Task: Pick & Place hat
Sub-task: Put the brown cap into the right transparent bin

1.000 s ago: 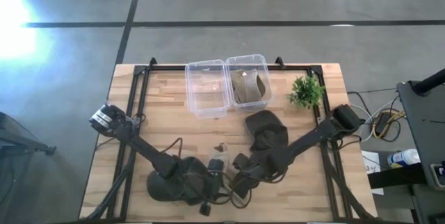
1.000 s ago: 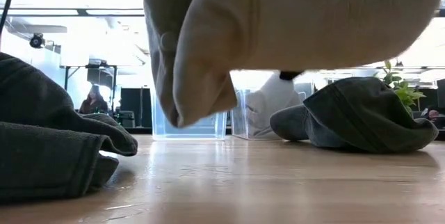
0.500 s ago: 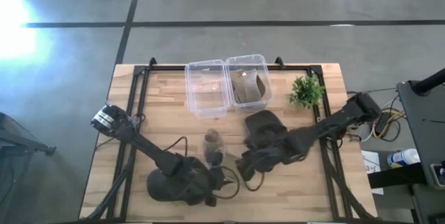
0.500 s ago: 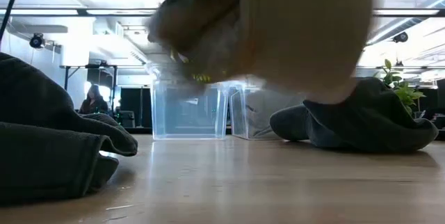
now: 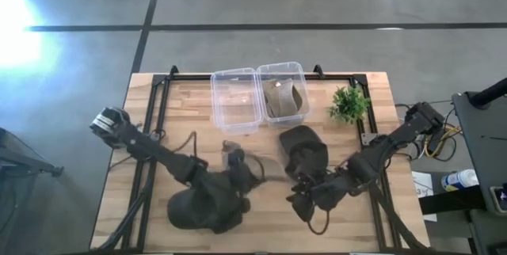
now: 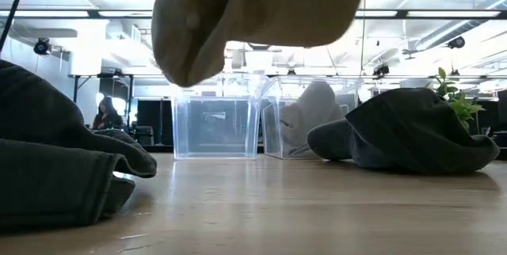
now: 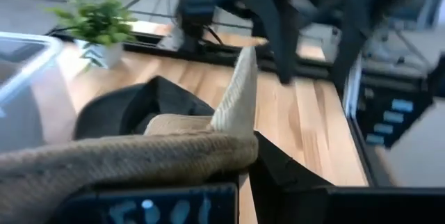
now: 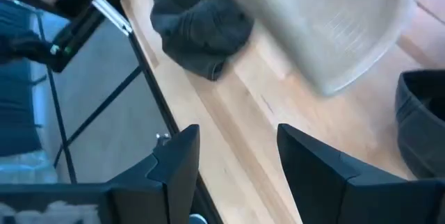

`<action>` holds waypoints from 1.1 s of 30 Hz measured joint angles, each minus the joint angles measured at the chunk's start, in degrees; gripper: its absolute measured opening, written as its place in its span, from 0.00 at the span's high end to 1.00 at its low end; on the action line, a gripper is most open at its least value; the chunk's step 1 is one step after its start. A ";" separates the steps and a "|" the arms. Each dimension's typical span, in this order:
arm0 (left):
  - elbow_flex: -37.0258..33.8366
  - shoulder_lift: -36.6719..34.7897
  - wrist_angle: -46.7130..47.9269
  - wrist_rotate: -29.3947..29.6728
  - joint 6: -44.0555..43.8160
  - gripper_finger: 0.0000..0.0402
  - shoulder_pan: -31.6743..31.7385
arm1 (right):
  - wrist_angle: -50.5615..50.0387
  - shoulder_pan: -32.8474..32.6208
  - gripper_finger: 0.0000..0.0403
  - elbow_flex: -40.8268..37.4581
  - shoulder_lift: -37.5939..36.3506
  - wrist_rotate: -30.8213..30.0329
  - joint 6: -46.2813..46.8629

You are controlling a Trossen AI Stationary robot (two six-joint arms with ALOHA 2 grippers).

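Wooden table (image 5: 182,116) w/ black frame rails, seen from above; grey floor around it. Both arms reach in from the left and right sides toward table centre.

Dark hat, near-left (image 5: 198,207): largest item on the table, lying flat under the left arm. In the low view it fills the left edge (image 6: 55,168).

Dark hat, centre-right (image 5: 305,150): lies on the table just in front of the right-hand bin, near the plant. Low view shows it resting on the wood (image 6: 412,136).

Two clear plastic bins at the far edge, side by side and touching. Left bin (image 5: 235,99) shows only bare plastic. Right bin (image 5: 283,90) holds a tan hat already (image 5: 285,97); low view shows a pale shape inside (image 6: 313,116).

Tan hat in transit (image 6: 245,9): held off the table, hanging high in the low view, nothing under it but bare wood. In the left wrist view its woven brim (image 7: 132,158) lies across the fingers. From above it sits at the left gripper (image 5: 235,168), between the near-left dark hat and the bins, approx. mid-table.

Left gripper: clenched on the tan hat, per wrist view.

Right gripper (image 5: 305,199): near the front of the centre-right dark hat, above the table. Right wrist view shows its fingers (image 8: 177,158) spread apart w/ nothing between them, i.e. released.

Small green potted plant (image 5: 348,104): far-right of the table, beside the right bin.

Person (image 6: 104,115): seated, far background of the low view, small.
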State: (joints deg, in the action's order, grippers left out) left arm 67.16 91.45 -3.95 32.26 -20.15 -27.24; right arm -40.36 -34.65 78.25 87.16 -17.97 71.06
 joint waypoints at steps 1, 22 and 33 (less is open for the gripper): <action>0.00 -0.80 0.23 -0.70 -1.26 0.98 1.14 | -0.03 0.02 0.53 0.13 -0.22 -0.66 -0.38; 0.17 -14.35 6.54 -43.37 -42.51 0.98 43.57 | -13.28 3.66 0.53 1.11 -12.06 -26.92 -6.95; 5.64 -14.98 3.49 -57.35 -39.98 0.97 42.53 | -12.80 13.07 0.53 1.06 -18.98 -20.87 -27.68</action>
State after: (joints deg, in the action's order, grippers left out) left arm 72.80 76.47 -0.47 -25.10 -60.12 15.29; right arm -53.16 -21.58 79.31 68.18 -38.84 43.38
